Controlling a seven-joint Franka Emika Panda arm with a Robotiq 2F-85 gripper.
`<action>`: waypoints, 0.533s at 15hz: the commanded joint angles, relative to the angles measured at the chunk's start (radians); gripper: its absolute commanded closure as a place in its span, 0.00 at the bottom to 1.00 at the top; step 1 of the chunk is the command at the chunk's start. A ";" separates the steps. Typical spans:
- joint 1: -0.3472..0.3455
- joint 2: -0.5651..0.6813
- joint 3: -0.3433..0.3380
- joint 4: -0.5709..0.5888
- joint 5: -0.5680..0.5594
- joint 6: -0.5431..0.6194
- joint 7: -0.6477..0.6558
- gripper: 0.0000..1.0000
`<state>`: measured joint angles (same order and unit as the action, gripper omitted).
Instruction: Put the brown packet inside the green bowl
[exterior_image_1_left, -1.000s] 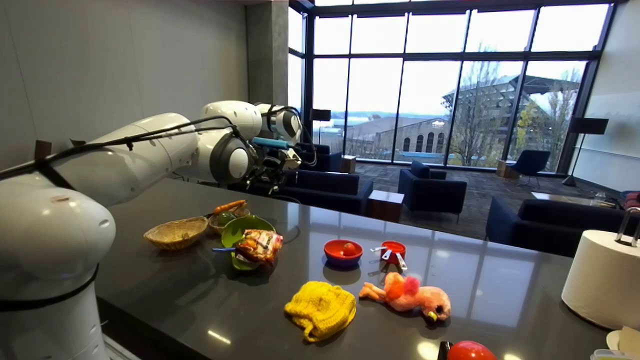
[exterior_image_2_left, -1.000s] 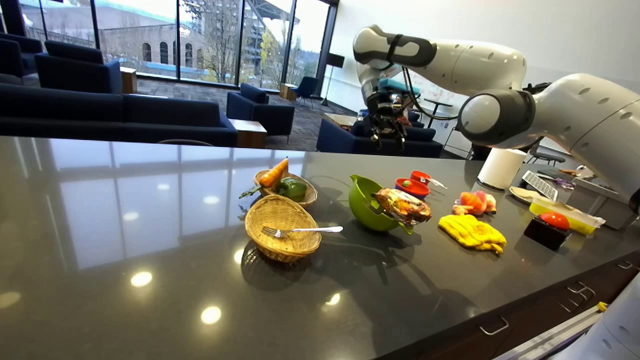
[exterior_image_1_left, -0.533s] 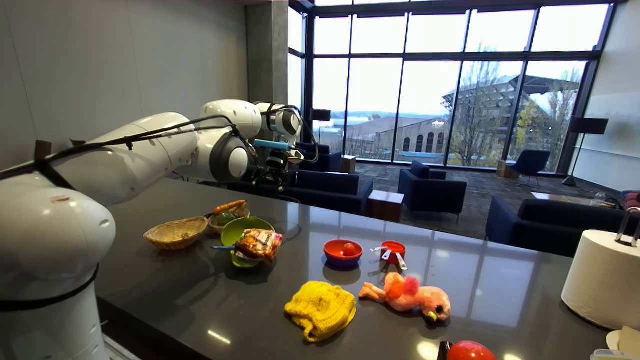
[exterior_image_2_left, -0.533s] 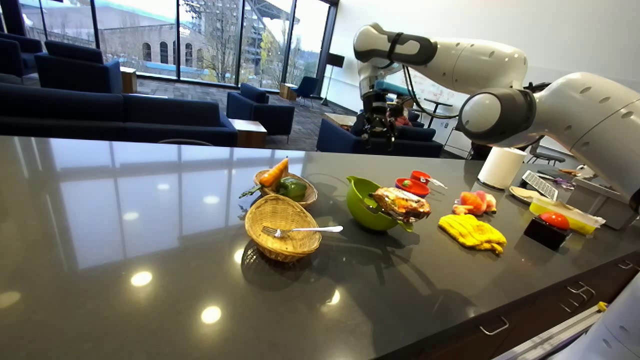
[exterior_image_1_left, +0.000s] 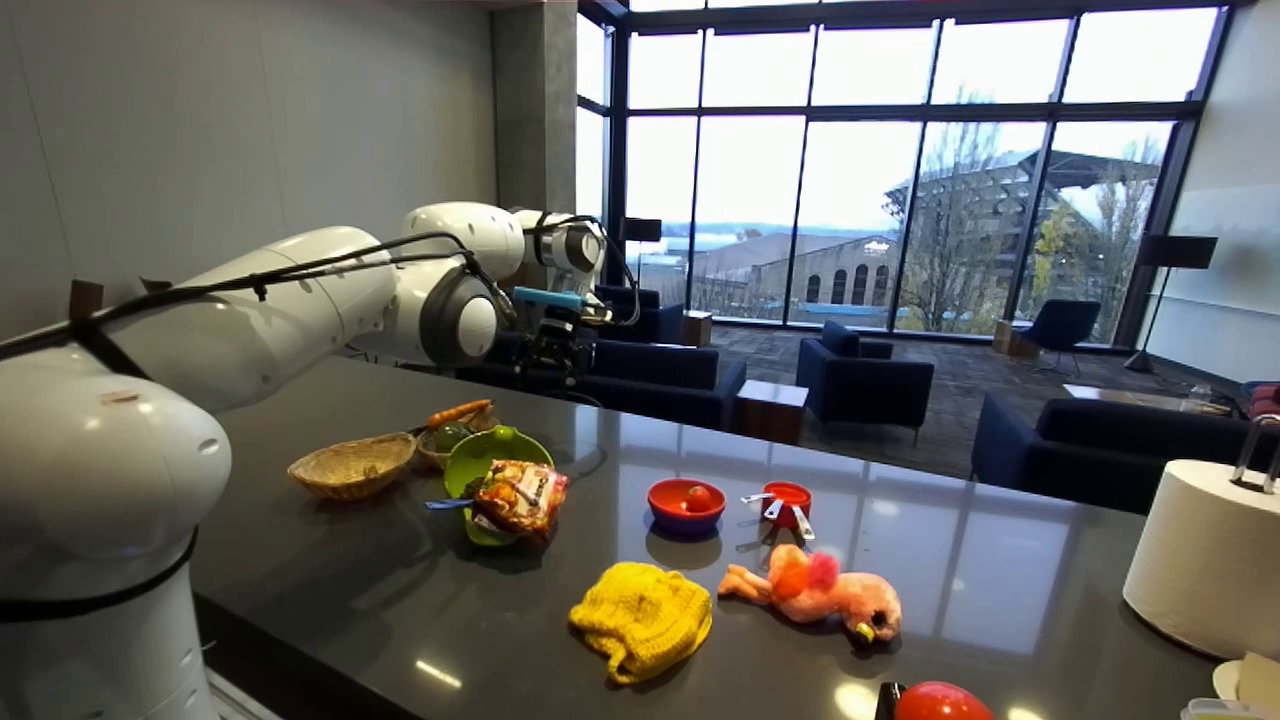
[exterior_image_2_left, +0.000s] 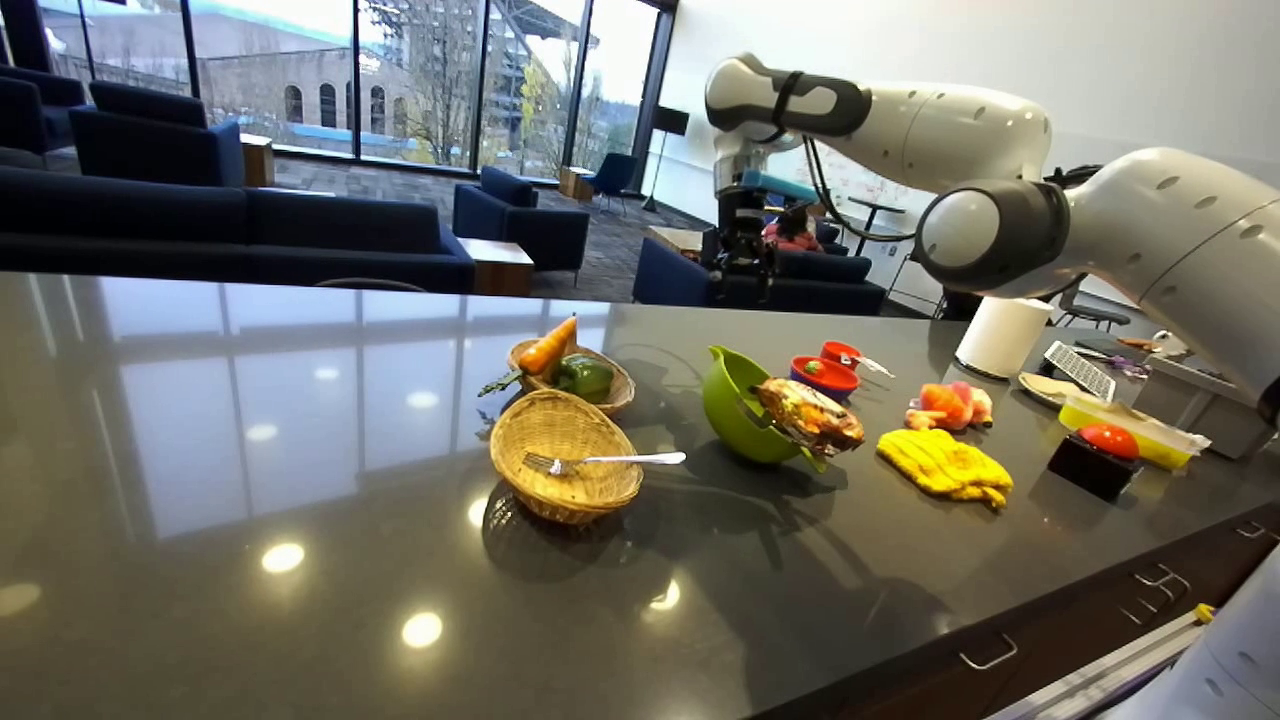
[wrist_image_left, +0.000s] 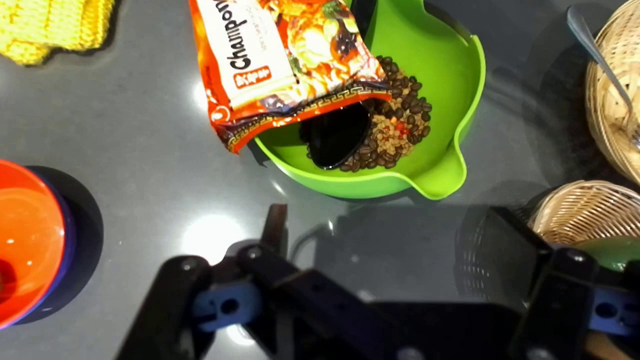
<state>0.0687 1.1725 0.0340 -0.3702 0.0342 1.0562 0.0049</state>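
The brown packet, orange-red with a white label, lies across the rim of the green bowl and hangs partly outside it, as both exterior views show. It covers part of the bowl's inside. Dark beans and a black spoon show within. In the wrist view my gripper stands wide apart over the grey counter, beyond the bowl's spout, with nothing between its fingers. An exterior view has the gripper high above the counter, well clear of packet and bowl.
Beside the bowl are a wicker basket with a fork and another with a carrot and green pepper. Elsewhere lie a yellow cloth, red bowl, red cups, plush toy and paper roll.
My gripper has swung round to hang more nearly straight down. The green bowl rocks slightly with the packet on it, its spout side now a little higher and the packet tipped lower outward.
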 joint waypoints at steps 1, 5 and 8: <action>0.004 0.006 -0.006 0.001 -0.013 0.060 -0.018 0.00; 0.006 0.017 -0.013 0.004 -0.020 0.137 -0.017 0.00; 0.005 0.015 -0.018 0.003 -0.024 0.194 -0.020 0.00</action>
<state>0.0689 1.1917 0.0309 -0.3715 0.0338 1.2026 0.0046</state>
